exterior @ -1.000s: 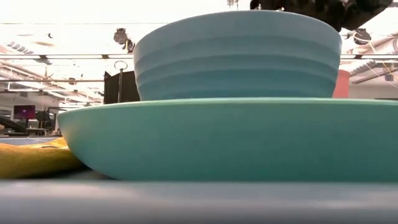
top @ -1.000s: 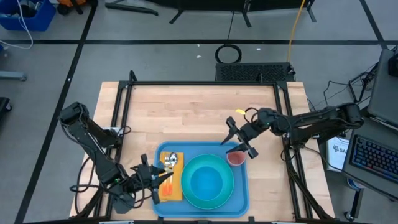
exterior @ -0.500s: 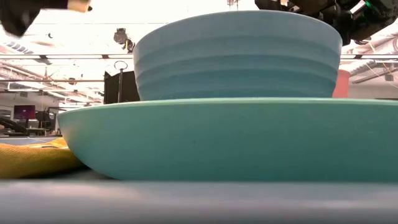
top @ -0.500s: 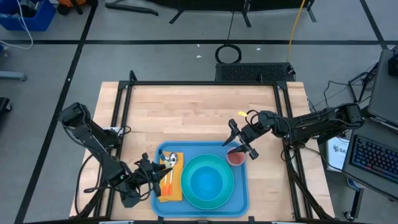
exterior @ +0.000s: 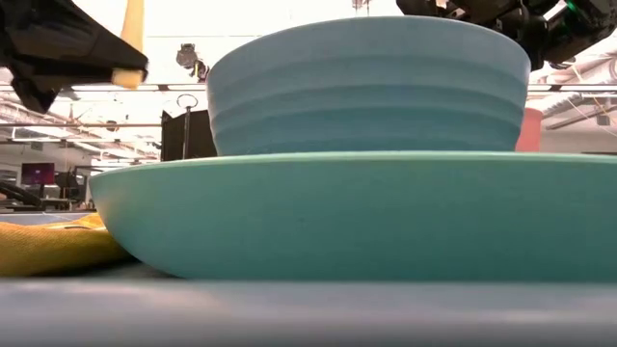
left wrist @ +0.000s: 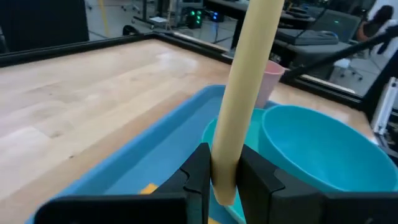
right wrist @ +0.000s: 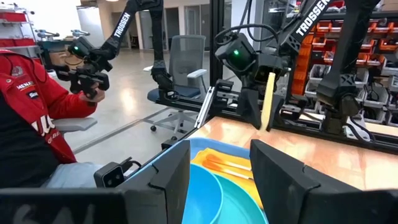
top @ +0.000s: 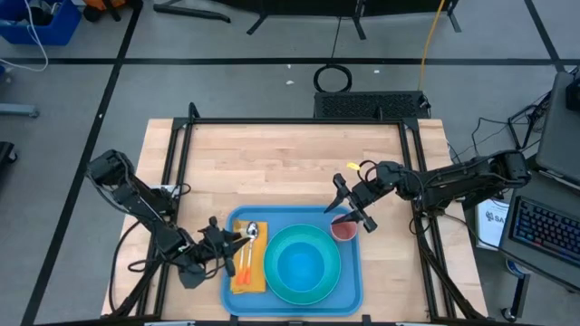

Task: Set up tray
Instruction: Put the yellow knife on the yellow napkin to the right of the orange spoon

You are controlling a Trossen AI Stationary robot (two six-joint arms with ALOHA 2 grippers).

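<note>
Plainly legible in the right wrist view is "TROSSEN", printed in white down the dark arm links across the table, and the red sleeve (right wrist: 28,93) of a seated person beyond the table edge carries small white lettering too fine to read. The tray (top: 352,281) lies at the near edge of the wooden table (top: 272,163), holding a turquoise plate (exterior: 366,217) with a blue bowl (top: 302,263) stacked on it, a pink cup (top: 344,230) at its far right corner, and a yellow napkin (top: 246,272) on its left side with orange-handled cutlery (top: 243,261) lying on top. The left gripper (left wrist: 219,177) is clamped on a pale yellow stick-like utensil (left wrist: 245,93), held upright; compared with a second ago it has come down lower, at the tray's left side. The right gripper (top: 352,206) hovers by the cup with its jaws apart, slightly closer to the tray than before.
</note>
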